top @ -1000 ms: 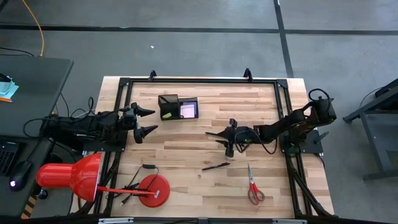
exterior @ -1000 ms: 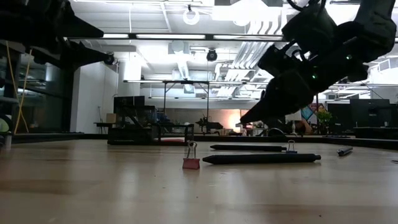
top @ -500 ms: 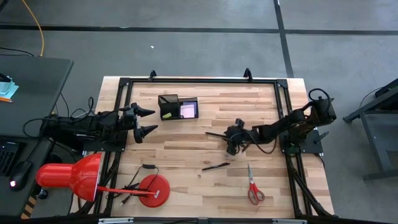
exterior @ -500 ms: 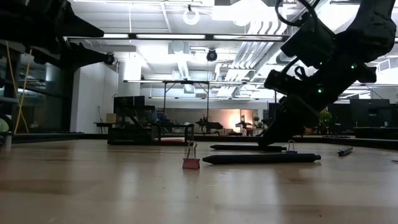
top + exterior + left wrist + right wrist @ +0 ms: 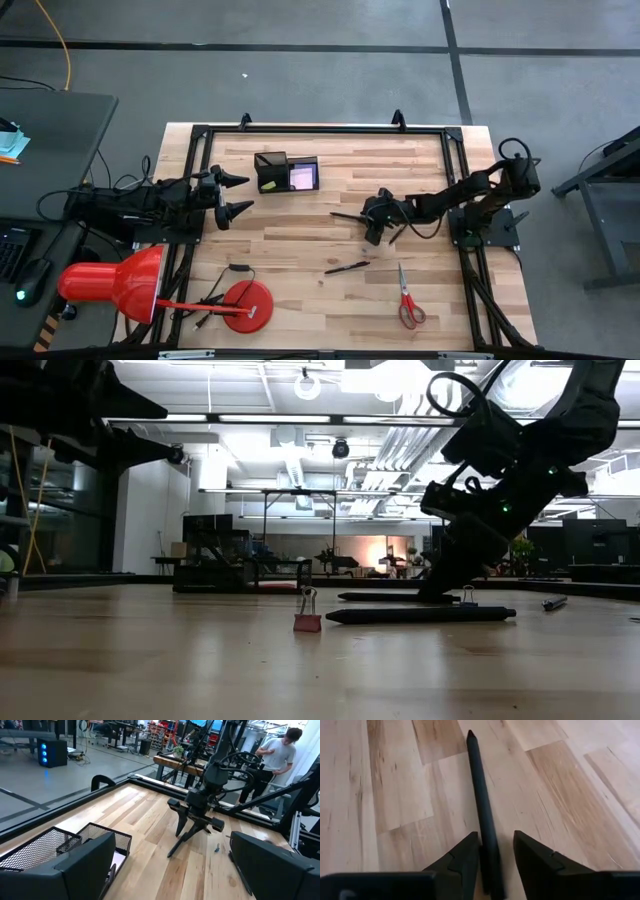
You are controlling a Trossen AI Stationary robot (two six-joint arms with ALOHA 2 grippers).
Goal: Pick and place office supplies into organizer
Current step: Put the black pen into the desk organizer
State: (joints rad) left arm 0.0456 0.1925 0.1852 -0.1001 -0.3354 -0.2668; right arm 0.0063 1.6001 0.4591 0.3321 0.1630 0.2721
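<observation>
A slim black pen (image 5: pixel 482 795) lies on the wooden table right of centre (image 5: pixel 345 215). My right gripper (image 5: pixel 495 837) is down at the pen's right end (image 5: pixel 440 592), open, with one finger on each side of the pen. A second black pen (image 5: pixel 346 267) lies nearer the front edge, and red-handled scissors (image 5: pixel 408 300) lie at the front right. The black organizer (image 5: pixel 287 172) stands at the far left of centre, a pink pad (image 5: pixel 303 177) in its right compartment. My left gripper (image 5: pixel 246 193) waits open at the table's left edge. My right gripper comes at the pen's right end (image 5: pixel 490 865) slanting down from the table's right, its fingers lying along the pen. One finger (image 5: pixel 467 852) stands right against the pen's side, and a gap shows before the other. I cannot tell whether either touches it. The pen lies flat on the table.
A red desk lamp (image 5: pixel 110 285) with a round base (image 5: pixel 248 305) and its cord fill the front left corner. A small pink binder clip (image 5: pixel 307 618) stands near the front pen, and another clip (image 5: pixel 467 598) stands beside my right gripper. A black frame (image 5: pixel 320 129) borders the table.
My right gripper has sunk to the table at the far pen's right end, tipping more steeply downward and rolling at the wrist. Both pens have stayed where they were.
</observation>
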